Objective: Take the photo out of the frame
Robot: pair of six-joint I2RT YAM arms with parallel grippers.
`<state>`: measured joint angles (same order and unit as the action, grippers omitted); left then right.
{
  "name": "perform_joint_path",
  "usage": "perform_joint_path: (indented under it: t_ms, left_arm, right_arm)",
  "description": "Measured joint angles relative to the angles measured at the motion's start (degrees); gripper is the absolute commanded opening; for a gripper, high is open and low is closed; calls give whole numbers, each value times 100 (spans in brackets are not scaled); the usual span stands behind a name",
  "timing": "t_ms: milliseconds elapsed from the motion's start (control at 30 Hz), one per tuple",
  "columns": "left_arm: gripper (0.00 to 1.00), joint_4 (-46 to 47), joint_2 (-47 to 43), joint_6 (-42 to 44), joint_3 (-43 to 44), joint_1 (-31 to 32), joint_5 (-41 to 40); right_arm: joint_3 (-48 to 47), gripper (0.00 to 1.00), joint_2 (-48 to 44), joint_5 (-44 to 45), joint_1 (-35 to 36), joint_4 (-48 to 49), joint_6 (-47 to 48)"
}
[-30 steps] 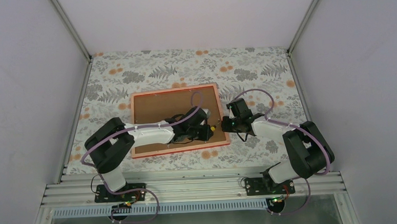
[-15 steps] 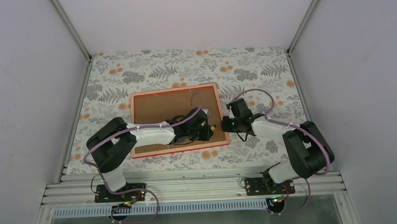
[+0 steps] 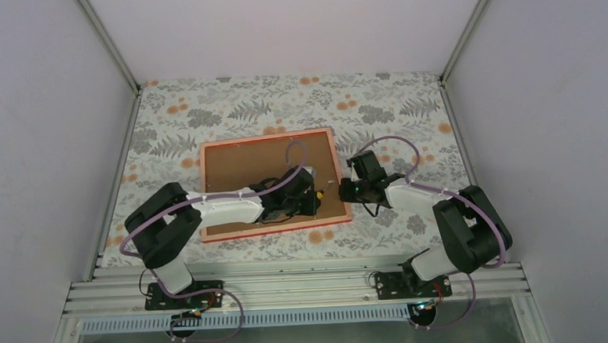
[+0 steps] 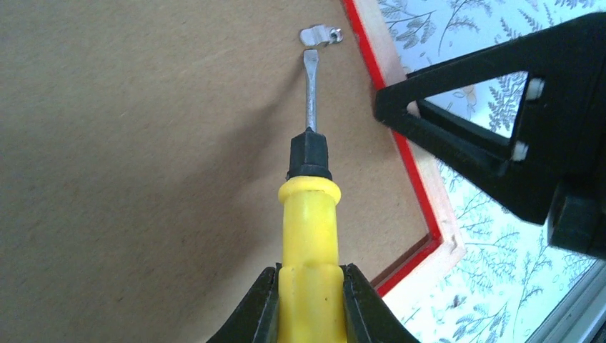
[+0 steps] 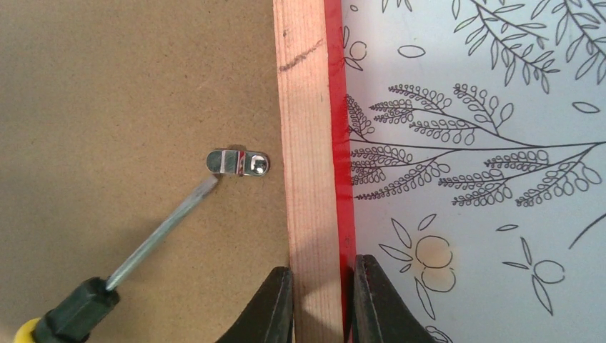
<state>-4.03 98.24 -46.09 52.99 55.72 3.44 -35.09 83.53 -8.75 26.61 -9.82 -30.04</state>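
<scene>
Black-and-white arms (image 3: 224, 207) — purple cables (image 3: 393, 138)

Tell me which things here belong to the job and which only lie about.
Job: frame, brown backing, metal clip, yellow screwdriver held by left gripper, right gripper clamping the frame's edge. The photo is not visible.
Just there: floral table cover.

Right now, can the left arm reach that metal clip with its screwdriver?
Probably yes: the screwdriver tip is almost at the clip, only bare backing between; the right jaws pinch the frame's edge.
</scene>
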Motion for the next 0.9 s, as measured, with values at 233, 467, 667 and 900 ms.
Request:
perform_joint_path:
  t_ms: [233,467,667,900]
  left_arm:
    - [2,-238,-699,-4,-420,-20,-151]
    - [2,-376,-1600,-4,-885,-271,-358]
    - [2,-516,-2221,-4,-1375,-675,-487]
    - [2,-846,-2966,15,-1749,-1115,-658]
  right_arm:
    - [2,7,26,2,-7,48,-31]
    - [101,4,26,-28,-166,308,-166]
    - [208,4,-83,35,-483,369,-308]
    - [529,15,-422,205,-883,446,-673]
